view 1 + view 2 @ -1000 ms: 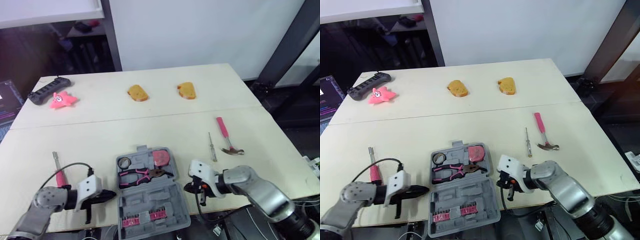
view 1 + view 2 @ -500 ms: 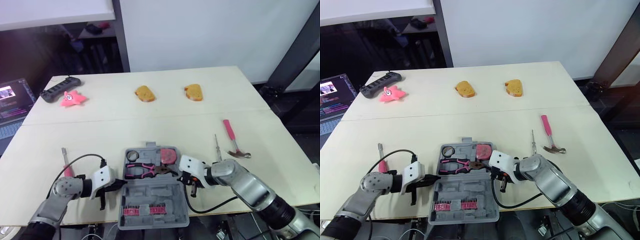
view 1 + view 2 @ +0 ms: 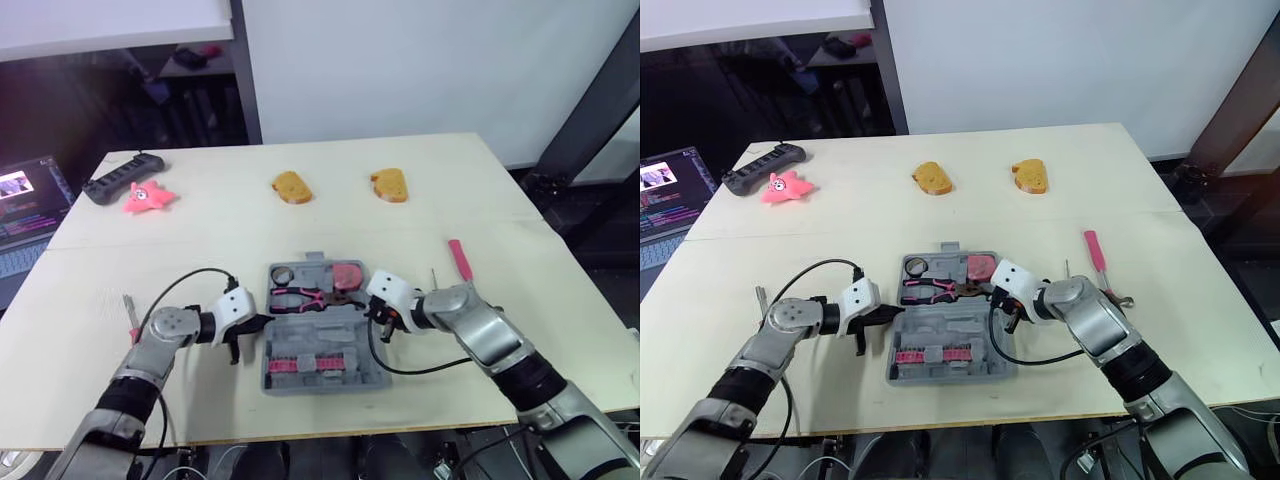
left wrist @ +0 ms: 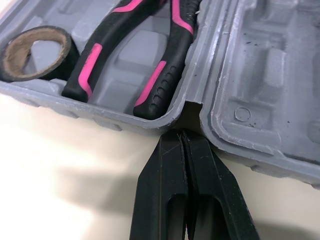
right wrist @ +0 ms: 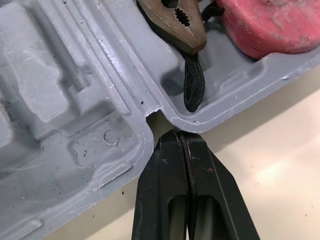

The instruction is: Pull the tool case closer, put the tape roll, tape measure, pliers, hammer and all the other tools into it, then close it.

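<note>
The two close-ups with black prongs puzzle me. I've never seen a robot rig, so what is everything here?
This is a humanoid robot with two arms. The two wide pictures come from cameras in its head, looking down at a table. The close-ups come from cameras on its wrists. The black prongs are its jaws, both pairs shut and holding nothing. Each pair has its tips at the hinge notch on one side of the open grey case.

In the case lie pliers, a tape roll and a red tape measure. Outside it lie a hammer on the right and a screwdriver on the left. Farther back are two bread pieces, a pink toy and a black bar.
</note>
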Available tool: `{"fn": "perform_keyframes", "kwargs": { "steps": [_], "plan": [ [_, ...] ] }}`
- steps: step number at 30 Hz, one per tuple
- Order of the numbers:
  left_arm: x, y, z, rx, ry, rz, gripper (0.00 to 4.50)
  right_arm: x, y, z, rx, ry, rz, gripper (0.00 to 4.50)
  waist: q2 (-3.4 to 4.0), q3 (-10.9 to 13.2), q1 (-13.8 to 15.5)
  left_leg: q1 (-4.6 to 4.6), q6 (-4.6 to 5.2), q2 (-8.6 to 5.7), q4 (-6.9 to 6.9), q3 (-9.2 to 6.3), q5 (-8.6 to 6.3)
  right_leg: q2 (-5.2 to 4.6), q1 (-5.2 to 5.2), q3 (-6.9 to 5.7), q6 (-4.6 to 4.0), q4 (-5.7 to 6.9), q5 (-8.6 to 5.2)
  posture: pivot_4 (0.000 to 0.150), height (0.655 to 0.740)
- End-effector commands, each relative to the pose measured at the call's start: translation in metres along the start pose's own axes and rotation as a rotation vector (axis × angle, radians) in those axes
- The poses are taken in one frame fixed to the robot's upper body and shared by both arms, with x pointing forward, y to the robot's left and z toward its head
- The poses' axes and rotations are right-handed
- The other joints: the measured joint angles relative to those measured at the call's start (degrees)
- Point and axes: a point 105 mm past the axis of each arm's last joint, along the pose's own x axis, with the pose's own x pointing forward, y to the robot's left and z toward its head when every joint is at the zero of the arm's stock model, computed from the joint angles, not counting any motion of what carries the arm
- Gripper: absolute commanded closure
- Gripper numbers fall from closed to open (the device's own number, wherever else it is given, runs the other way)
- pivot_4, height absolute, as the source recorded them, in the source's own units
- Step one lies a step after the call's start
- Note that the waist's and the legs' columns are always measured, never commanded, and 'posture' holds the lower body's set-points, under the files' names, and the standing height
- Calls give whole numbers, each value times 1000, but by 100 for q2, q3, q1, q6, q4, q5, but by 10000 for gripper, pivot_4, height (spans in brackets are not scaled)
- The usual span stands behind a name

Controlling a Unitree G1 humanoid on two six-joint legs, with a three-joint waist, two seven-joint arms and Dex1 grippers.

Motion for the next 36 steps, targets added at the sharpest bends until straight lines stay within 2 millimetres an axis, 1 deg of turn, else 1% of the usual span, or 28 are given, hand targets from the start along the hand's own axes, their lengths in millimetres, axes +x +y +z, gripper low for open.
{"fn": "perform_keyframes", "kwargs": {
  "steps": [1, 6, 10, 13, 16, 18, 22, 26, 27, 29, 32, 36],
  "plan": [
    [7, 2, -2, 5, 12, 15, 44320, -1, 10, 19, -25, -74, 45, 45000, 0, 0, -2, 0, 0, 0, 0, 0, 0, 0, 0, 0, 0, 0, 0, 1500, 7400],
    [5, 3, -5, 1, 12, 27, 44320, 2, 9, 22, -17, -88, 24, 45000, 0, 0, -21, 1, 0, 0, -1, -2, 0, 2, -1, 0, 0, 2, 0, 1500, 7400],
    [0, 4, -7, -14, 7, 43, 44320, 3, 8, 24, -5, -98, 15, 45000, -1, 0, -36, 2, 0, 1, -2, -2, 0, 3, -1, 0, 0, 2, 0, 1500, 7400],
    [-3, -2, -12, -22, 15, 34, 44320, 4, 16, 27, -8, -106, 42, 45000, -1, 0, -51, 2, 0, 2, -4, -2, 0, 4, -4, 1, 0, 3, 0, 1500, 7400],
    [-6, -2, -14, -32, 17, 50, 44320, 6, 22, 33, -19, -132, 54, 45000, -3, 1, -61, 0, 0, 4, -9, -2, 0, 6, -12, 2, -1, 4, 0, 1500, 7400],
    [-7, -1, -14, -34, 17, 59, 44320, 7, 21, 34, -20, -137, 45, 45000, -3, 1, -71, 0, 0, 6, -10, -2, 0, 9, -14, 2, -2, 5, 0, 1500, 7400],
    [-6, 4, -11, -30, 9, 71, 44320, 7, 6, 34, -28, -133, -28, 45000, -3, 1, -92, 0, 0, 6, -10, -1, 0, 11, -16, 4, -3, 7, 1, 1500, 7400],
    [-6, 5, -9, -35, 4, 61, 44320, 6, 3, 37, -34, -137, -34, 45000, -3, 1, -88, 0, 0, 6, -9, 0, 0, 10, -16, 4, -3, 8, 2, 1500, 7400],
    [-7, 4, -9, -38, 6, 54, 44320, 6, 5, 37, -36, -137, -27, 45000, -3, 1, -84, -2, 0, 6, -9, 0, 0, 10, -17, 4, -3, 7, 1, 1500, 7400],
    [-12, -1, -16, -46, 27, 28, 44320, 7, 15, 38, -30, -137, 5, 45000, -4, 2, -86, -7, 0, 6, -9, 0, 0, 10, -24, 4, -3, 8, 1, 1500, 7400],
    [-21, -9, -26, -54, 56, 0, 44320, 9, 29, 37, -20, -135, 38, 45000, -5, 2, -171, -12, 0, 7, -12, 0, 0, 10, -32, 5, -4, 11, 2, 1500, 7400],
    [-28, -14, -29, -62, 65, -13, 44320, 12, 40, 39, -8, -144, 50, 45000, -5, 2, -227, -10, 0, 11, -19, 4, 0, 14, -42, 12, -5, 14, 1, 1500, 7400]
  ]
}}
